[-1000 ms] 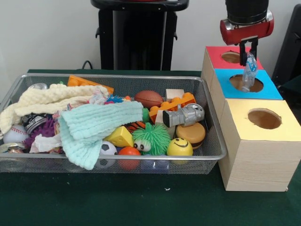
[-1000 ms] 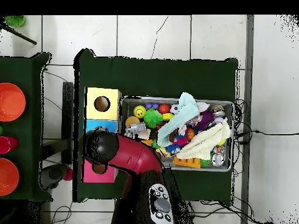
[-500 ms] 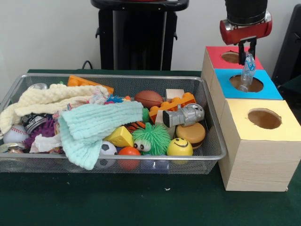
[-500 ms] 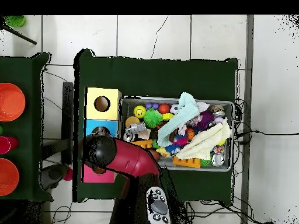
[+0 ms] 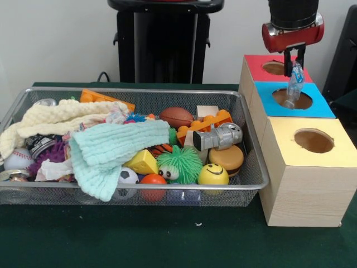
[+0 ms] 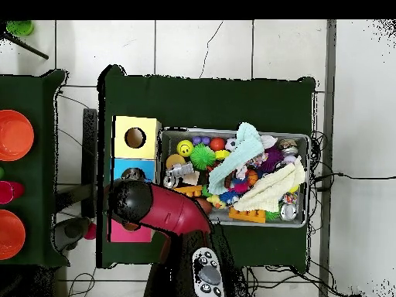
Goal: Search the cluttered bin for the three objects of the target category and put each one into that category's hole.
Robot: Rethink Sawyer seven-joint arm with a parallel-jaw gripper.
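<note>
A small crumpled clear plastic bottle (image 5: 292, 88) hangs from my gripper (image 5: 294, 66), which is shut on its top. It dangles over the back edge of the blue hole (image 5: 293, 99), just in front of the red hole (image 5: 274, 67). The yellow hole (image 5: 313, 140) lies nearest the front of the same wooden box. In the overhead view the arm's head (image 6: 131, 203) covers the gripper, part of the bottle and most of the red top (image 6: 124, 230). The wire bin (image 5: 252, 184) holds a jumble of toys and cloths.
In the bin lie a mint cloth (image 5: 111, 148), a cream knit cloth (image 5: 56, 118), a brown football (image 5: 176, 116), a silver robot toy (image 5: 220, 137), a green fuzzy ball (image 5: 179, 163) and a smiley ball (image 5: 213, 174). Orange bowls (image 6: 14, 135) stand on a side table.
The gripper has lowered the bottle slightly and drifted back from above the blue hole toward the red one. Nothing in the bin has moved.
</note>
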